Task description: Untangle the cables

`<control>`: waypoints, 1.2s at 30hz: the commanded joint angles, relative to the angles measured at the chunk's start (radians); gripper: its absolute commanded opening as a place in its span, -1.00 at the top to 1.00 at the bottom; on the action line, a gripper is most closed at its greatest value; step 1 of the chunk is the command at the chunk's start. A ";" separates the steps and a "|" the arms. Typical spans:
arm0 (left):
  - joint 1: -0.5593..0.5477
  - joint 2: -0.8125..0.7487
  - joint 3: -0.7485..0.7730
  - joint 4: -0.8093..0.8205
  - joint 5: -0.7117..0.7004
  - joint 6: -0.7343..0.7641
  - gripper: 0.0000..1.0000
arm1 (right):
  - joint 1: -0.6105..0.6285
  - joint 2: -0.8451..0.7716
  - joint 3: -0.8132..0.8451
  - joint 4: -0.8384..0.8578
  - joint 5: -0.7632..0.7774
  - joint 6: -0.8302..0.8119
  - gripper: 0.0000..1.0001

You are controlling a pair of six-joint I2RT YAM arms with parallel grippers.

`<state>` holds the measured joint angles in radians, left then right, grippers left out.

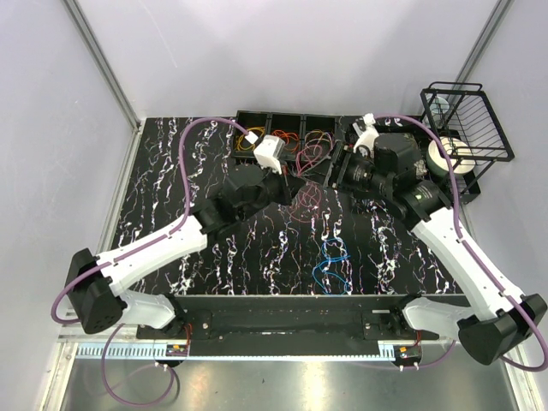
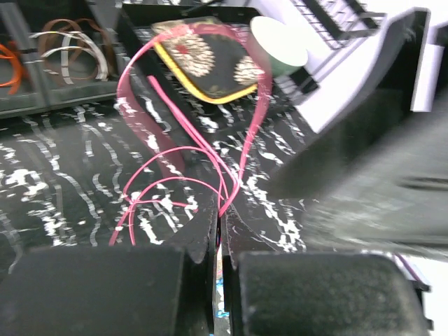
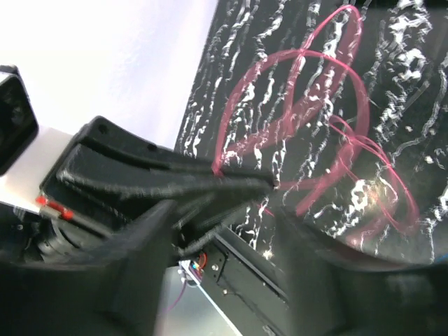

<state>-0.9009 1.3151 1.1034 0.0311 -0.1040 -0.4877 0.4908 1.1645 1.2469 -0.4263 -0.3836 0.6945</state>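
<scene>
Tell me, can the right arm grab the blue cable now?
Probably yes. The blue cable lies alone on the table, with nothing on it or across the way. The right gripper is open and seems to hold nothing, so it looks free to swing over there.

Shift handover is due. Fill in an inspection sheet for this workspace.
Surface: black marbled table.
Job's things: pink cables tangled mid-table; blue cables lying apart, nearer the arms; other cables in tray.
Clutter: patterned pad in a black tray, at right.
Grippers: left gripper shut on pink cables; right gripper open.
Cables: lilac hoses loop off both arms.
Surroundings: wire rack and roll, far right.
</scene>
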 commanded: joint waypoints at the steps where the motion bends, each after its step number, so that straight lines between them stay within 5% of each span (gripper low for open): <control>1: 0.003 -0.050 0.050 -0.023 -0.094 0.047 1.00 | 0.005 -0.069 0.036 -0.054 0.133 -0.044 -0.48; 16: 0.194 0.013 0.200 -0.169 -0.100 0.136 1.00 | 0.006 -0.172 -0.109 -0.105 0.246 -0.023 -0.62; 36: 0.468 0.444 0.638 -0.163 0.004 0.319 1.00 | 0.006 -0.077 -0.411 0.078 0.261 -0.043 -0.60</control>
<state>-0.4583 1.7039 1.6482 -0.1890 -0.1375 -0.2153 0.4911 1.0630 0.8707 -0.4351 -0.1532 0.6746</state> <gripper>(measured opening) 0.012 0.804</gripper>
